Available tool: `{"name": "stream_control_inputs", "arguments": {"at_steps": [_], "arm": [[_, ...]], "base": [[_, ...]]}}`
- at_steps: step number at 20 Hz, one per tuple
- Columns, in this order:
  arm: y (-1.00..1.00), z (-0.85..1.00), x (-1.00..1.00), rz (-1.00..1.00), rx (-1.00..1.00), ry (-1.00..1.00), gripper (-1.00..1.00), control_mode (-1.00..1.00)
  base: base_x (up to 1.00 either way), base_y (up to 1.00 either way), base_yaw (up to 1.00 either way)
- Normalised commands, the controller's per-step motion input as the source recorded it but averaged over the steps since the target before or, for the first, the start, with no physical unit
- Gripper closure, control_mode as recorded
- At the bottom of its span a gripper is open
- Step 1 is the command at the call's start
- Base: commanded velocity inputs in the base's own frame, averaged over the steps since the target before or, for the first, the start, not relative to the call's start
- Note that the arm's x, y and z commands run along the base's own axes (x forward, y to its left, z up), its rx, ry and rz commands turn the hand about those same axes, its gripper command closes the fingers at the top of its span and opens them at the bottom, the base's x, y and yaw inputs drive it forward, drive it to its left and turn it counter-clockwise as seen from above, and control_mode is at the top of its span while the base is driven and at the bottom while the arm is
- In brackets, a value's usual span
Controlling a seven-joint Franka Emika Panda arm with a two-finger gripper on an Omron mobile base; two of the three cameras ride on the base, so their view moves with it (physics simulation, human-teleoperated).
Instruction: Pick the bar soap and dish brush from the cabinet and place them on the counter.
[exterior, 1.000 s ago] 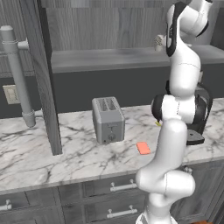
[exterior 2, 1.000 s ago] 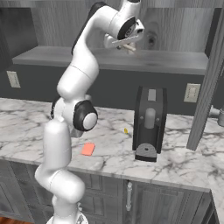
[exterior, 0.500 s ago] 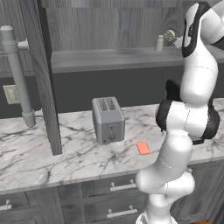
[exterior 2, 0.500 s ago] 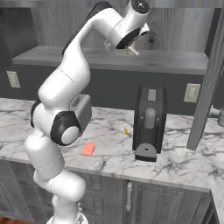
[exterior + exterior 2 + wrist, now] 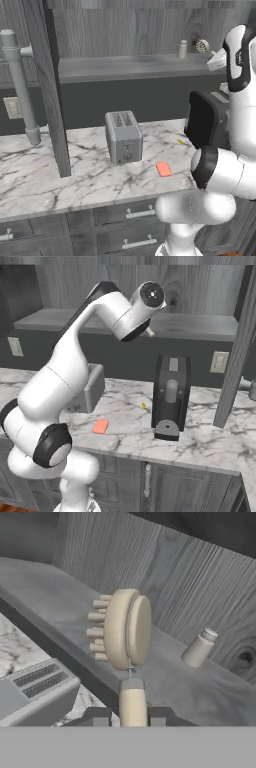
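Hand view: dark two-finger gripper point(image 5: 129, 718) clamped on the slim tan dish brush point(image 5: 124, 632) at centre frame.
Flat orange-red bar soap point(image 5: 163, 169) lies on the white marble counter point(image 5: 45, 180), lower right of the left base view.

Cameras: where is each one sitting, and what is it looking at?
Left base view: behind the arm's left, facing the counter, toaster and cabinet; arm at right.
Right base view: behind its right, same counter; arm at left.
Hand view: on the hand, looking along the gripper, shut on the dish brush, at the shelf bottle.
Both base views share the bar soap.
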Motion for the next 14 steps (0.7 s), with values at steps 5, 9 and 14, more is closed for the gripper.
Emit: {"name": "stream_control_inputs", "arguments": {"at_steps": [5, 9, 14], "arm": [[0.28, 0.17, -0.48, -0.01, -0.06, 0.0, 1.0, -1.0], [0.25, 0.18, -0.5, -0.01, -0.09, 0.03, 1.0, -1.0], [0.2, 0.06, -0.57, -0.01, -0.11, 0.04, 1.0, -1.0]], "base": [[0.0, 0.0, 0.0], [0.0, 0.0, 0.0], [0.0, 0.0, 0.0]]}}
